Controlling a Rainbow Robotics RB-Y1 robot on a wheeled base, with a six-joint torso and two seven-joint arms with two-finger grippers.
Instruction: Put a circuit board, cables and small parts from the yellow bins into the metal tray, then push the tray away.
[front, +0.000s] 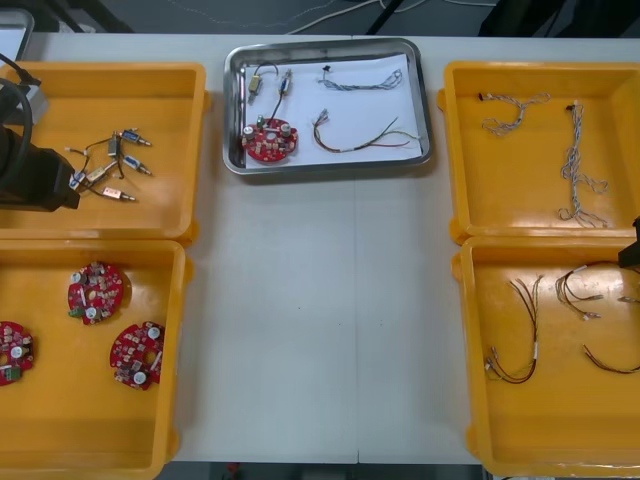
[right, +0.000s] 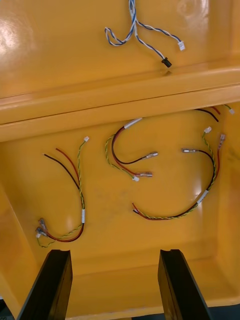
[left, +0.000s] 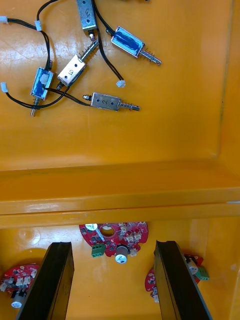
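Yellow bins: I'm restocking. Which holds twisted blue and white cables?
The far right bin; the others hold red and yellow cables, circuit boards or small metal parts.

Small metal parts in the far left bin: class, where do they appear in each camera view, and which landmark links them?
Front view: small metal parts in the far left yellow bin.
Left wrist view: parts beyond the ridge between two bins, past the open left gripper.
Right wrist view: the table's other side; the open right gripper hangs over cables.
Landmark: that ridge, with circuit boards on its near side.
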